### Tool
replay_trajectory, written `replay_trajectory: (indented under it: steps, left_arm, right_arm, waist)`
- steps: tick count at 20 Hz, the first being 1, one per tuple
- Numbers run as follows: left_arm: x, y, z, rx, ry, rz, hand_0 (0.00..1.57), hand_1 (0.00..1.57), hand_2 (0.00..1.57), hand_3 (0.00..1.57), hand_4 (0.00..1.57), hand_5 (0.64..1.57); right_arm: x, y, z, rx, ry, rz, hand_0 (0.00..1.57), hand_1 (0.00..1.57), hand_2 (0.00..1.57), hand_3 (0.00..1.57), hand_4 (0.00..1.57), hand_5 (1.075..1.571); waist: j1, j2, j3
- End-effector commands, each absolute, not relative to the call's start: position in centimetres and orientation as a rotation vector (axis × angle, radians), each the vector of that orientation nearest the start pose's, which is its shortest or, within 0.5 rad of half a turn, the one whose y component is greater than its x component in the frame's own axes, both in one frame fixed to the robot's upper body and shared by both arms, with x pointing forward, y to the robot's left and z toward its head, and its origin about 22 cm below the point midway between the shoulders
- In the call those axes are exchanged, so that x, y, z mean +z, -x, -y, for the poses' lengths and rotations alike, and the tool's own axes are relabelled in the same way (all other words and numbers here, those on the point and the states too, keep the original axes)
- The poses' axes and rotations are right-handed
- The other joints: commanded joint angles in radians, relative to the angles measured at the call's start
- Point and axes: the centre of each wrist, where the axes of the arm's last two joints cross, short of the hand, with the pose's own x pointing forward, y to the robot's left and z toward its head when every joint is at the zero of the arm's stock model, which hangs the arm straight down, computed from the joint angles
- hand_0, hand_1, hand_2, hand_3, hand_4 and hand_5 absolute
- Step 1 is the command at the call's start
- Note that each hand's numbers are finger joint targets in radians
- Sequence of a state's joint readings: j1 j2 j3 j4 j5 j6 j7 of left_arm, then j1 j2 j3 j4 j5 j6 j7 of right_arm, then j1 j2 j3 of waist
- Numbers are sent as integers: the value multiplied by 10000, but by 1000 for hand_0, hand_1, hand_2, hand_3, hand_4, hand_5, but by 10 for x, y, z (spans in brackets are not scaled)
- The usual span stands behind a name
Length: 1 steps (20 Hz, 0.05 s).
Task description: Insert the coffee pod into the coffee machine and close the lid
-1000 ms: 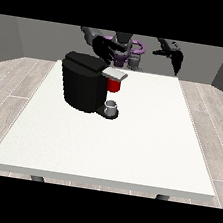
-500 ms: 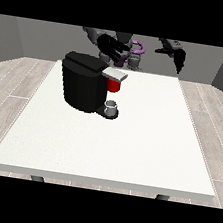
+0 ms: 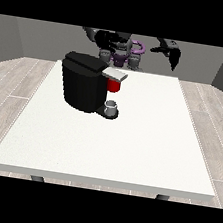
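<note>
The room has grey walls and a pale plank floor; a large white surface [image 3: 128, 146] fills the middle. The black coffee machine [image 3: 85, 82] stands toward the far left part of the surface, front facing right. Its grey lid [image 3: 115, 74] lies nearly level over the red pod holder [image 3: 114, 85], so the lid appears lowered. A small grey cup [image 3: 111, 106] sits on the machine's base under the spout, placed to catch the brew. No separate coffee pod is visible; it is probably inside the holder. The hand at the view's left [image 3: 112, 43] hovers above and behind the lid; its finger posture cannot be determined. The hand at the view's right [image 3: 172, 56] hangs apart from the machine, fingers relaxed downward and holding nothing.
</note>
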<state>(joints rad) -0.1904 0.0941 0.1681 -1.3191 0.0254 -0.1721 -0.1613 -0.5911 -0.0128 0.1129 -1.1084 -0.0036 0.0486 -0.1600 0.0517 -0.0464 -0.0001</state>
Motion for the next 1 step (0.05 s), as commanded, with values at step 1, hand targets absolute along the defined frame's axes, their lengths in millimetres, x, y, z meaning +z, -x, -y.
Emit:
replay_trajectory:
  steps: [1]
  left_arm:
    - [-34,-268,-274,-258,-57,16420,0,0,0,0,192,1571]
  right_arm:
    - [9,-325,141,2882,-3018,17273,0,0,0,0,157,1571]
  waist:
    - [-694,-491,1]
